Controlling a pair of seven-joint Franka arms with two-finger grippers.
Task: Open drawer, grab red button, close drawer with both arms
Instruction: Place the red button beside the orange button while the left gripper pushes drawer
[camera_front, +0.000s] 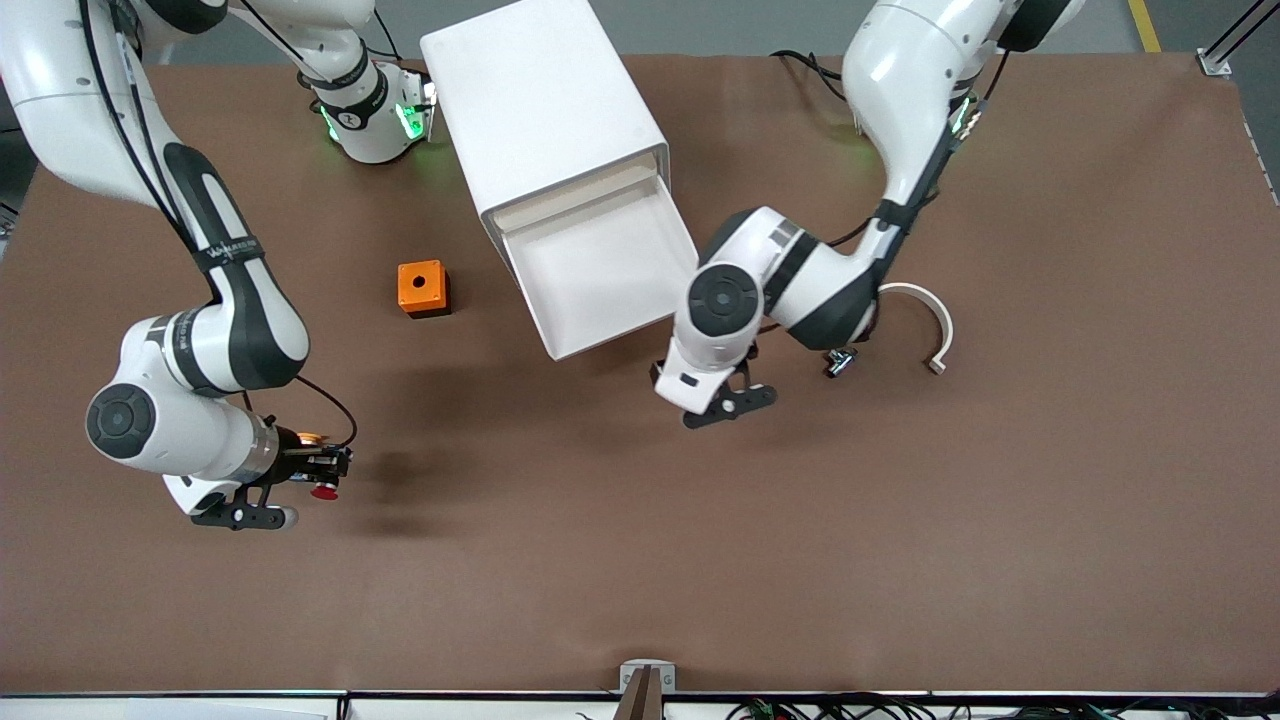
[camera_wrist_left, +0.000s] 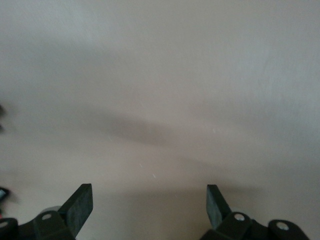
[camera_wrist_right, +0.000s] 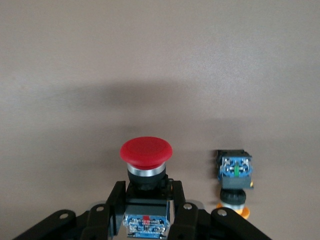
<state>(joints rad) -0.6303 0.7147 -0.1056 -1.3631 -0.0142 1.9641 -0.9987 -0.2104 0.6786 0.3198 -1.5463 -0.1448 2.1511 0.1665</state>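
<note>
The worktop (camera_front: 1050, 520) carried a white cabinet (camera_front: 540, 110) near the edge along which the arms' bases stood, and its drawer (camera_front: 600, 270) was pulled well out, its open tray pointing toward the front camera and a little toward the left arm's end. The drawer's slide axis ran from that pulled-out front edge back into the cabinet, so the closing push, as I judged it, had to go along that line. The left arm was the nearer one — its left tool (camera_front: 735, 400) hung low over the worktop just clear of the drawer's front corner, fingers (camera_wrist_left: 80, 207) spread wide apart and holding nothing. The right arm reached out toward its own end of the worktop, well apart from the drawer, and the right tool (camera_front: 300, 475) was clamped on the button (camera_wrist_right: 145, 172) — gripped by its black body, the red cap sticking out past the fingertips. The grab looked done and the drawer not yet shut. An orange block (camera_front: 423, 288) sat beside the drawer, and a yellow-orange-capped button (camera_wrist_right: 233, 182) lay near the right tool.
</note>
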